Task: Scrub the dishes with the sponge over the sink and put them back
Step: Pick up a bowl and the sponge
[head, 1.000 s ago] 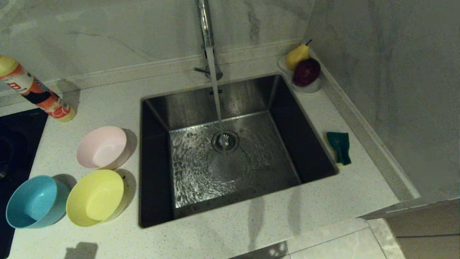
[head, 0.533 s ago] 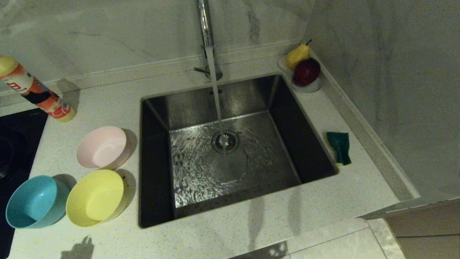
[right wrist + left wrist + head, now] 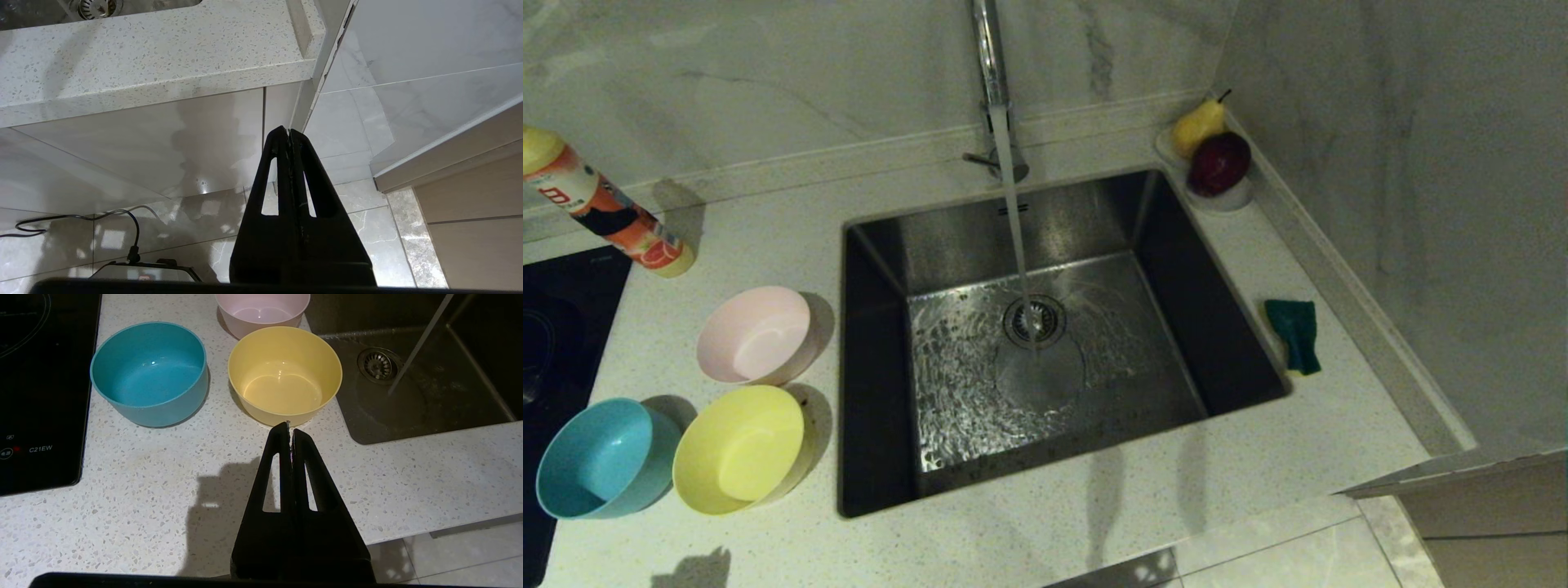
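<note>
The right gripper [image 3: 289, 131], fingers pressed together and holding nothing, hangs higher than the counter [image 3: 163, 61] top, just past its front edge, over the tiled floor [image 3: 359, 212]. The drain [image 3: 96, 5] shows at eleven o'clock; a black cable [image 3: 122, 220] lies at eight o'clock.

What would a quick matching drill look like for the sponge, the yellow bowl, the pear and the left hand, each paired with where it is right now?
Things:
1. sponge
2. yellow bowl
3. pear
4. left hand

Places:
A. on the small white dish in the back corner, beside the dark red fruit
B. on the counter right of the sink
C. shut, poised above the counter just short of the yellow bowl's near rim
D. on the counter left of the sink, between the blue bowl and the basin

Pairs: 1-B, 2-D, 3-A, 4-C
</note>
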Motion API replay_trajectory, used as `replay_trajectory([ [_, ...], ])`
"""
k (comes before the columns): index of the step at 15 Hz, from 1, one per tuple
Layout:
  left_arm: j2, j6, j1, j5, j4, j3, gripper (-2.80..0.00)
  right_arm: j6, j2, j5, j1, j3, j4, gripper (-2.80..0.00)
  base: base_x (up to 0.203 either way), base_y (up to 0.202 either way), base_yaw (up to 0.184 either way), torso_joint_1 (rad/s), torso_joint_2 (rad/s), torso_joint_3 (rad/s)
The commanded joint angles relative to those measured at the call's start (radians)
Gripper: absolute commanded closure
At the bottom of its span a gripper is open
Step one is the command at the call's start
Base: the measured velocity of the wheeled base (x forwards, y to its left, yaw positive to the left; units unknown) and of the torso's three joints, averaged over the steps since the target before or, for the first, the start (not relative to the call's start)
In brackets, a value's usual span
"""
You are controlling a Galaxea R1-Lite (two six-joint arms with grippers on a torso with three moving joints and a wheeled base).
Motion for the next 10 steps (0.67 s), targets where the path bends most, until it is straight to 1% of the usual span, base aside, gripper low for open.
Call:
replay_trajectory([
  [1, 0.003, -0.001, 0.001, 0.001, -0.001, 0.040, 0.00, 0.000, -0.001, 0.000, 0.000, 0.000, 0.000, 0.00, 0.000, 0.000, 0.000, 0.000, 0.00, 0.000],
  [9, 0.002, -0.001, 0.000, 0.001, -0.001, 0.040, 0.00, -0.001, -0.002, 0.000, 0.000, 0.000, 0.000, 0.00, 0.000, 0.000, 0.000, 0.000, 0.00, 0.000],
  [10, 0.003, -0.001, 0.000, 0.001, -0.001, 0.040, 0.00, -0.011, -0.001, 0.000, 0.000, -0.003, 0.010, 0.00, 0.000, 0.000, 0.000, 0.000, 0.00, 0.000],
])
